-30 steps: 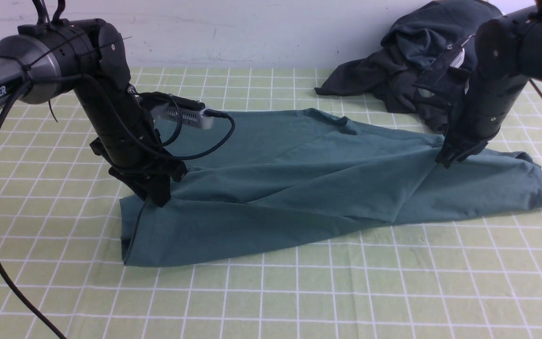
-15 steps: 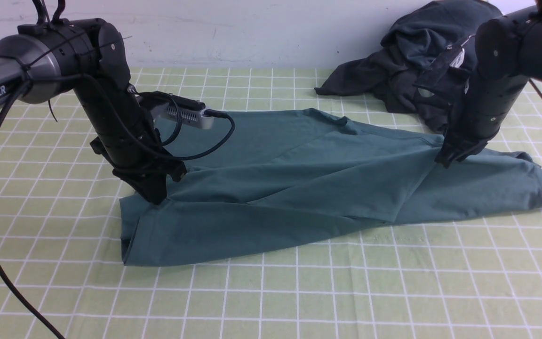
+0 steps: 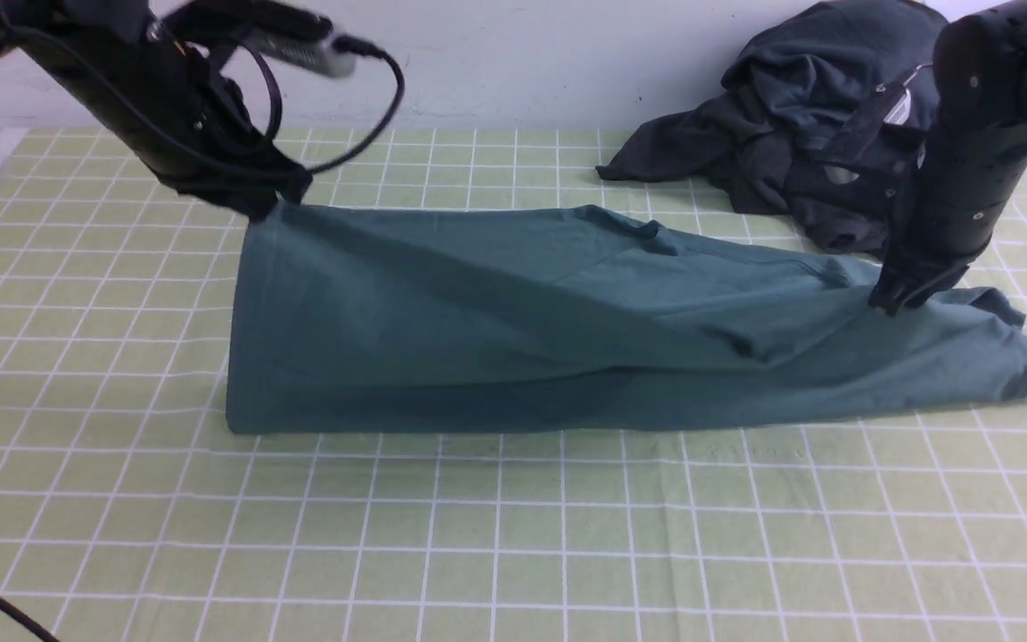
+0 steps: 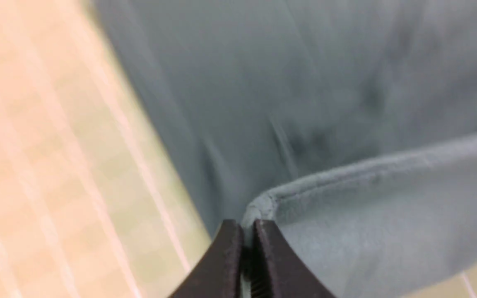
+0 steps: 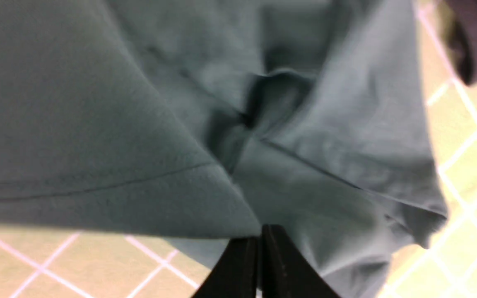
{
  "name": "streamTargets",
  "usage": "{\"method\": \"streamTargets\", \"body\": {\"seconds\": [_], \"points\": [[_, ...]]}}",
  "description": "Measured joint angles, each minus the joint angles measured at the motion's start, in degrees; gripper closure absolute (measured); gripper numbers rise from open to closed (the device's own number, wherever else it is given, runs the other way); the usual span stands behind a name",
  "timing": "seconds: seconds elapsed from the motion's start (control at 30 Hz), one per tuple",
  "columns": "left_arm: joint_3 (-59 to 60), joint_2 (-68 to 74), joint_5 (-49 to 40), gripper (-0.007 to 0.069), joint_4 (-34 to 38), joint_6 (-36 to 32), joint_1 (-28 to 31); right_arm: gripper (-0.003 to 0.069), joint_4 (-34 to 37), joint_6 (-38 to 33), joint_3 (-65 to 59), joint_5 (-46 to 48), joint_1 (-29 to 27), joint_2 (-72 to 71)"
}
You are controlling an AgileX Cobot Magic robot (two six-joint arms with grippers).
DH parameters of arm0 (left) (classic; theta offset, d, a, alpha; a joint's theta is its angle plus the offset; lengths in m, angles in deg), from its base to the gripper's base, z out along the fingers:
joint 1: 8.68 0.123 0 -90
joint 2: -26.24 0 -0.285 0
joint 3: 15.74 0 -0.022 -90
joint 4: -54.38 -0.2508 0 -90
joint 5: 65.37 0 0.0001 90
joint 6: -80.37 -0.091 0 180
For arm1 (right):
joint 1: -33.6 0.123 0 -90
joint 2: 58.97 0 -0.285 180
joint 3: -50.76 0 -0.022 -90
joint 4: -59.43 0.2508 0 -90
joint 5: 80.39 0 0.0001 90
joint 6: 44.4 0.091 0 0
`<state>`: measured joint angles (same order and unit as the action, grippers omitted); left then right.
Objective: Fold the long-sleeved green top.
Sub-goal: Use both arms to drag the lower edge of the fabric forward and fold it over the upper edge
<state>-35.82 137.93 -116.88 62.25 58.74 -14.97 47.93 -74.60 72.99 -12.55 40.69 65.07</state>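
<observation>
1. Now, front view: the green top lies across the checked surface. Its left edge is held up by the left end effector, which is clenched on a corner. The right end effector, also clenched on cloth, sits low near the dark clothes.
2. Left wrist view: the left end effector pinches only the very tip of the hem.
3. Right wrist view: the right end effector grips an edge of the green top.
4. Risk: with so thin a bite, tension between the arms could pull the hem free, and the uneven heights may skew the fold.
5. A second earlier the left end effector was down on the cloth with its jaws apart; it has since closed and lifted.
</observation>
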Motion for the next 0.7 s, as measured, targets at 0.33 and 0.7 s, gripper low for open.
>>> {"method": "streamTargets", "body": {"seconds": [0.33,0.7], "points": [[0.0,7.42,30.16,0.0615,-0.14,5.75,1.24,0.0662,7.78,-0.07,0.57,-17.26,-4.22,1.33],[0.0,21.92,45.78,0.0615,-0.14,7.24,3.34,0.0644,5.17,0.07,0.7,-36.19,-4.22,10.26]]}}
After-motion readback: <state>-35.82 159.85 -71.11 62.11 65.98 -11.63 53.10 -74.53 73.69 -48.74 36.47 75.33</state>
